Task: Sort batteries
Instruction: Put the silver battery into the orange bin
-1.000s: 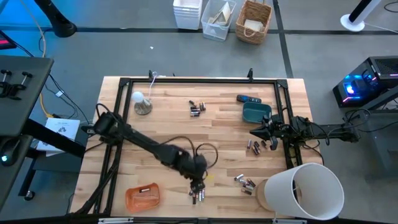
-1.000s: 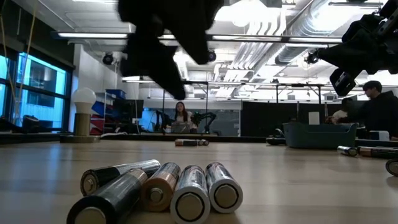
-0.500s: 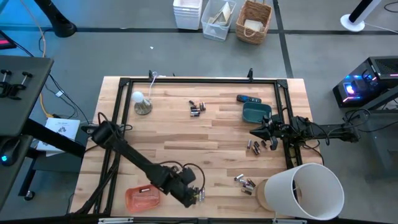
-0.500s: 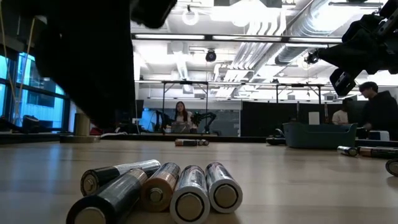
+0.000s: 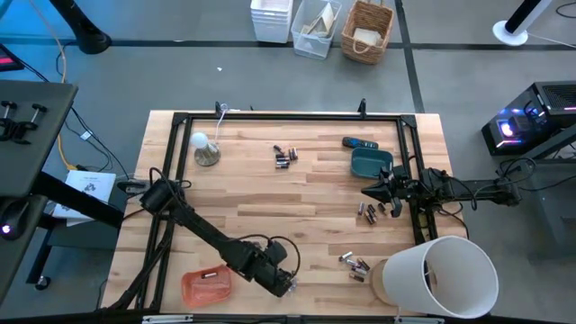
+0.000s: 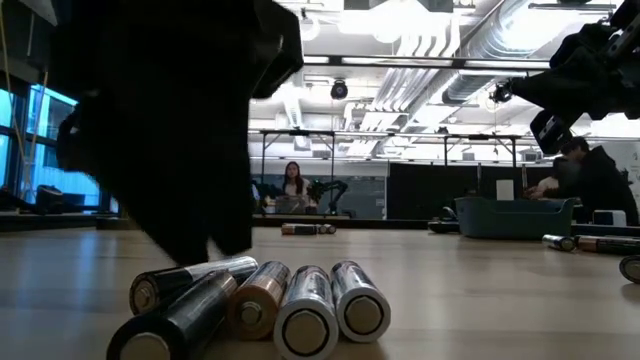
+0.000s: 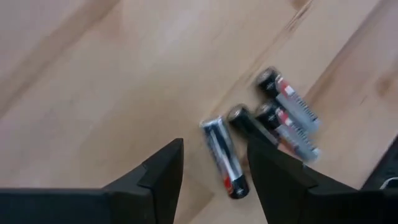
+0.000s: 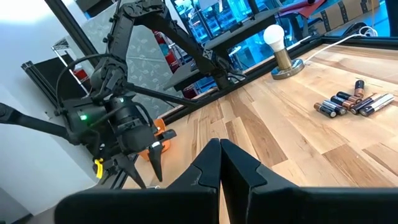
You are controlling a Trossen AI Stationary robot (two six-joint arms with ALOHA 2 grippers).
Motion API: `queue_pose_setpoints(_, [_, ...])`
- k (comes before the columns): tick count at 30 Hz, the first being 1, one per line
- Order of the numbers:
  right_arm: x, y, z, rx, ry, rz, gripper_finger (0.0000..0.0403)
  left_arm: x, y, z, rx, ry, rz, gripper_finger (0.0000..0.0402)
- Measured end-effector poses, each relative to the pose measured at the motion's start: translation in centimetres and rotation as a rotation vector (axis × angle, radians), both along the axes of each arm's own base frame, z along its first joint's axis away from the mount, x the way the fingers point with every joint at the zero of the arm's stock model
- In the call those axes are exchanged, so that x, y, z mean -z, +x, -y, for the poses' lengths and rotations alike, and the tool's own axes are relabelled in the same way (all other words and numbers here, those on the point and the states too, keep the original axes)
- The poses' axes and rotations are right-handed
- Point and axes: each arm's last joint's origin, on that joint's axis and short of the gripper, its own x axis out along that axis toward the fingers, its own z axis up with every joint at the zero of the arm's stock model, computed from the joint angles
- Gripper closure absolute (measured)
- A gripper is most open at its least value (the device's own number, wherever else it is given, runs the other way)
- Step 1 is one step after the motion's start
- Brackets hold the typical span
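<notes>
A cluster of batteries (image 6: 262, 300) lies side by side near the table's front edge. My left gripper (image 7: 214, 144) points steeply down over it and is open. Its fingers stand on either side of one black-and-silver battery (image 7: 222, 160), and at least three more batteries (image 7: 287, 121) lie just beyond. In the high view the left gripper (image 5: 288, 284) covers most of this cluster. My right gripper (image 8: 219, 152) is shut and waits level at the table's right edge (image 5: 369, 190). Other battery groups lie at the far middle (image 5: 285, 157), the right (image 5: 371, 211) and the near right (image 5: 354, 263).
An orange tray (image 5: 205, 286) holding a battery sits left of my left gripper. A teal bin (image 5: 371, 163) and a dark remote-like bar (image 5: 360, 143) are at the far right. A light bulb on a base (image 5: 205, 148) stands far left. A large white cylinder (image 5: 436, 279) fills the near right corner.
My left gripper has moved toward the table's near edge and come down over the front cluster of batteries, rolling its wrist as it went. In the low view it has dropped from the top of the picture to just behind the batteries. The batteries have not moved.
</notes>
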Motion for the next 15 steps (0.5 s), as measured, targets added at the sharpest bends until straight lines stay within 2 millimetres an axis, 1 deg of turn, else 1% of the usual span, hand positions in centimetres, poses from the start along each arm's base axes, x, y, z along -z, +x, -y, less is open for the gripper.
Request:
queue_pose_setpoints(2, [0.0, 0.0, 0.0, 0.0, 0.0, -0.006, 0.0402, 0.4, 0.2, -0.1, -0.004, -0.005, -0.013, 0.0234])
queue_pose_setpoints(11, [0.1, 0.0, 0.0, 0.0, 0.0, -0.008, 0.0402, 1.2, 0.2, -0.3, -0.007, 0.021, -0.047, 0.0234])
queue_pose_setpoints(15, [0.1, 0.1, 0.0, 0.0, 0.0, -0.01, 0.0402, 2.3, 0.0, -0.4, -0.002, 0.046, -0.104, 0.0235])
